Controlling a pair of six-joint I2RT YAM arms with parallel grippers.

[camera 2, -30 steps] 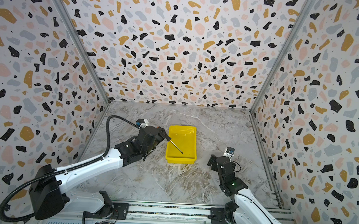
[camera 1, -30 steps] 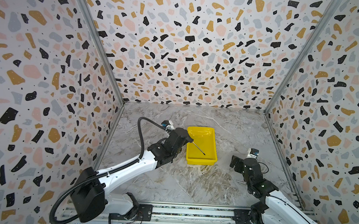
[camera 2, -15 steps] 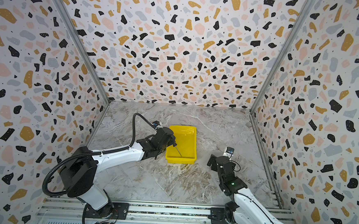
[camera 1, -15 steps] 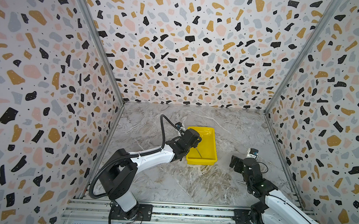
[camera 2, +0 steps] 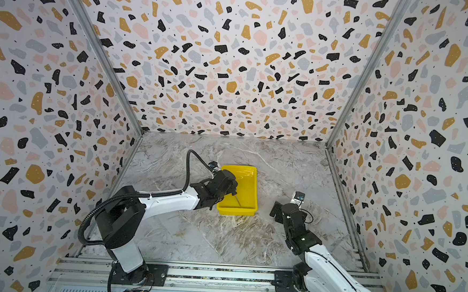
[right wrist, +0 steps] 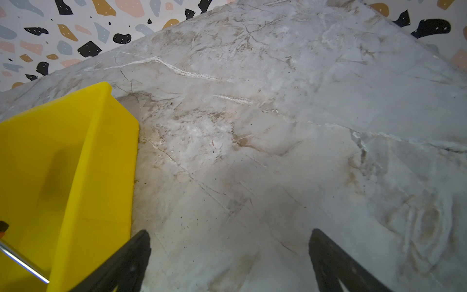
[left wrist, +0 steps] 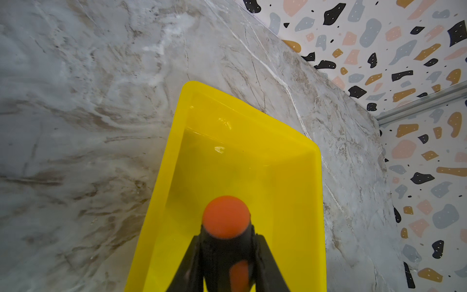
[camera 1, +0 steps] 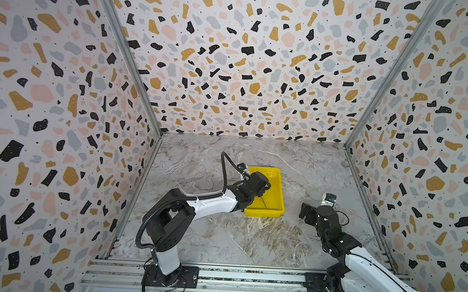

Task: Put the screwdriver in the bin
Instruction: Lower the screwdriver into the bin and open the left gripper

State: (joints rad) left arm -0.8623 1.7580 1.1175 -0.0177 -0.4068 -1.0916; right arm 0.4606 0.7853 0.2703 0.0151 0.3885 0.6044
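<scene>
Marble table, left gripper clamped on the screwdriver over the bin — shaft angled down inside — best lower a touch, then let go gently.

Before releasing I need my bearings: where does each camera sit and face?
Top views: high at the front, looking down at the marble table; both arms and the yellow bin in view.
Left wrist: behind the left hand, looking down into the bin past the gripped screwdriver; both fingers show.
Right wrist: behind the open right hand, low over the table; fingertips show.
Shared: both wrist views show the bin and screwdriver.
</scene>
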